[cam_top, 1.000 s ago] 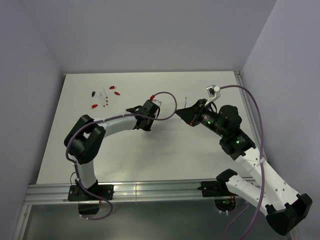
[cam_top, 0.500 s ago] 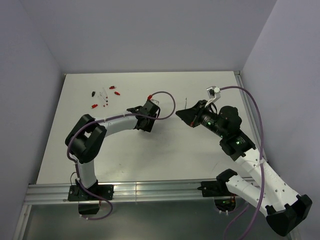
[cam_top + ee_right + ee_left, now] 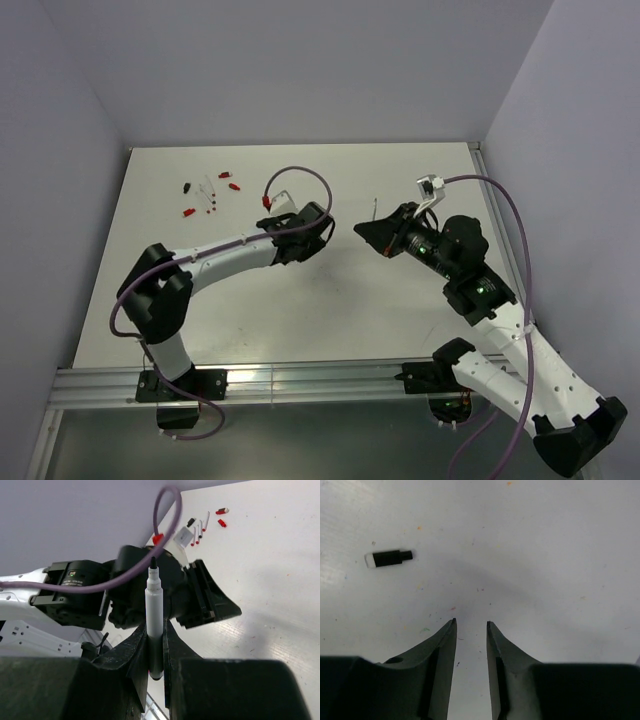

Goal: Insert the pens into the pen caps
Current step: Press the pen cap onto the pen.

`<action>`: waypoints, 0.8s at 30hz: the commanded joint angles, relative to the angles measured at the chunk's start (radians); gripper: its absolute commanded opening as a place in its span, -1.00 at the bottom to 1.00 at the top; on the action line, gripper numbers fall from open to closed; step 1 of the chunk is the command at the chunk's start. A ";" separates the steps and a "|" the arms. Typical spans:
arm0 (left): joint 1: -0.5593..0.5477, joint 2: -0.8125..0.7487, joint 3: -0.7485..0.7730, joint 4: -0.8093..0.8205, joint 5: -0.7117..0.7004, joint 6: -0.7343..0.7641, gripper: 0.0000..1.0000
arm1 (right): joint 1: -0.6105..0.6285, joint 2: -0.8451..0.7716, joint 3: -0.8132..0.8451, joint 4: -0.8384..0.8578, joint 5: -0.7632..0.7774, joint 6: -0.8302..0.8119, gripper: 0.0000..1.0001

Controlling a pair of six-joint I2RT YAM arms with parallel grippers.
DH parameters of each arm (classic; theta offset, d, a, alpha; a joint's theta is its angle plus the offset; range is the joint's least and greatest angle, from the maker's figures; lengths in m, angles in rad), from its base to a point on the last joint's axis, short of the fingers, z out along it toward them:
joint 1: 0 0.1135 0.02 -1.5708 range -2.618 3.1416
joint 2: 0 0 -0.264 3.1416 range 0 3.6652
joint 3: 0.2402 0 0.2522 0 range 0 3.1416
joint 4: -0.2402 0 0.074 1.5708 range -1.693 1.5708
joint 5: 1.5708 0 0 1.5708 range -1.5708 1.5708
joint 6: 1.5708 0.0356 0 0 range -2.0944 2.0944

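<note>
The right claw (image 3: 155, 630) squeezes a thin white plastic pen (image 3: 154, 600). The left claw (image 3: 471, 630) is half open and empty, near a small black plastic cap (image 3: 388, 558).

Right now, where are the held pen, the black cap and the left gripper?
pen (image 3: 154, 605): right wrist view, middle of its white barrel.
black cap (image 3: 390, 558): left wrist view, middle of its body.
left gripper (image 3: 470, 624): left wrist view, midway between its fingertips.

No writing can be read; the small label (image 3: 80, 578) on the left arm (image 3: 60, 602) is blurred.
</note>
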 commanded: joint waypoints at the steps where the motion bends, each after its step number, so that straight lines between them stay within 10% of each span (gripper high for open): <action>1: -0.014 0.094 0.106 -0.156 -0.060 -0.433 -0.31 | -0.010 -0.027 0.038 -0.006 0.000 -0.018 -1.00; 10: 0.015 0.171 0.112 -0.258 -0.039 -0.741 -0.08 | -0.008 -0.053 0.025 -0.026 -0.007 -0.020 -1.00; 24: 0.087 0.140 0.012 -0.211 -0.019 -0.791 -0.09 | -0.008 -0.062 0.019 -0.032 -0.014 -0.023 -1.00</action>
